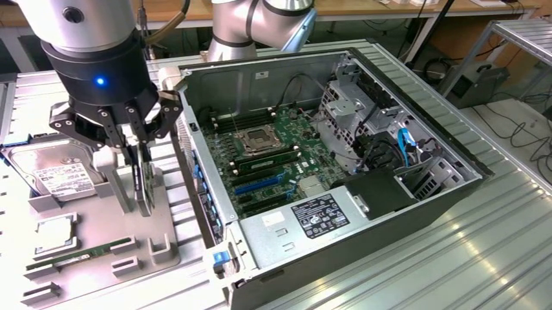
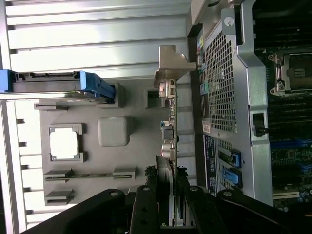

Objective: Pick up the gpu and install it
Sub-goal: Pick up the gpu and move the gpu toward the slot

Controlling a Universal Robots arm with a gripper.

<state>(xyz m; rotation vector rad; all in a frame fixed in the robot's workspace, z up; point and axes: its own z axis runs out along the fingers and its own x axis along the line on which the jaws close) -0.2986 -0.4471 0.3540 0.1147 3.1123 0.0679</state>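
Gpu (image 1: pixel 145 184) upright (on edge) between tool (image 1: pixel 138 150) fingers, above tray (image 1: pixel 112 252).

We see a grey tray (image 1: pixel 103 258) carrying a silver drive (image 1: pixel 52 171) with a white label, beside a green motherboard (image 1: pixel 276 161) bearing blue slots; the gripper (image 1: pixel 138 139) is black.

Your thin dark GPU card (image 1: pixel 142 184) (image 2: pixel 168 141) with its silvery-beige end bracket stands on edge above the grey holder tray.

no legible text, labels too small
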